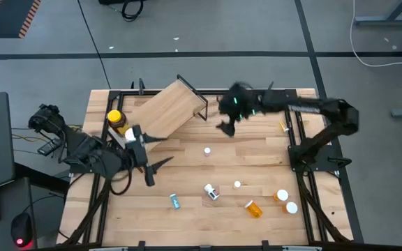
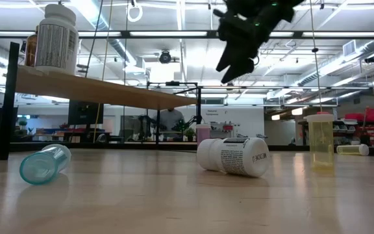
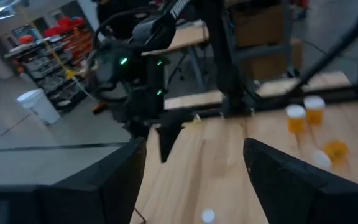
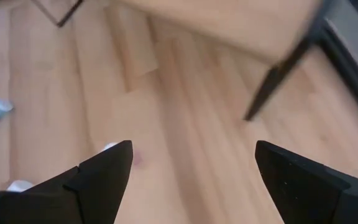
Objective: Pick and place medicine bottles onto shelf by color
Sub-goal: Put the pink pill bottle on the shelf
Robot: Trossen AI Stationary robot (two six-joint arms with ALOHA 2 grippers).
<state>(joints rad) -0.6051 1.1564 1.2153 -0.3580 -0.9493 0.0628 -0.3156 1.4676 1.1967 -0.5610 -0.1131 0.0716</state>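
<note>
Pale plywood shelf [image 1: 167,109], thin black metal frame

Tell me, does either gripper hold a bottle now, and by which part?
Nothing is held. The left gripper and the right gripper are both open and empty.

Left arm: folded high at the near-left side, hand [image 1: 147,162] spread, fingers empty. Right arm: stretched leftward from the right side, raised, hand [image 1: 227,125] spread wide, pointing down, empty.
</note>
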